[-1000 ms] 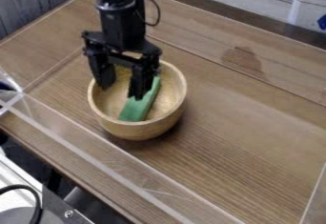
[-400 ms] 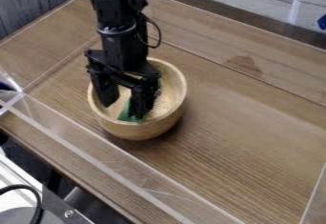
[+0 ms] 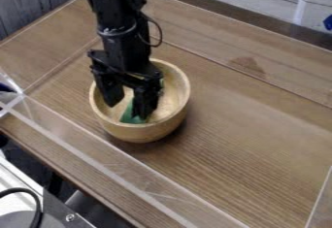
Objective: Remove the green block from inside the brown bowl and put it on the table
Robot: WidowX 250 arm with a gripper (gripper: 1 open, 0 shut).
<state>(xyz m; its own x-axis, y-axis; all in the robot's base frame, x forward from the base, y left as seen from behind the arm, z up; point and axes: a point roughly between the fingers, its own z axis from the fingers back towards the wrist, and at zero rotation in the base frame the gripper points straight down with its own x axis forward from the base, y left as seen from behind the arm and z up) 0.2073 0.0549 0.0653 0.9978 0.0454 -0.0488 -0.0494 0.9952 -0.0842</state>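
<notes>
- While the black claw [image 3: 127, 98] hangs right over the brown bowl [image 3: 142, 121], its two fingers are spread wide, one to each side!
- And there's the green block [image 3: 131, 113], lying inside the bowl, below the claw and partly hidden by it, so whether they touch, I can't tell!
- Under it all, the wood-grain table [image 3: 240, 135] holds the bowl, close by a clear acrylic wall [image 3: 97, 159]!

Tool [image 3: 134, 101] lower, over the bowl [image 3: 174, 111].
</notes>
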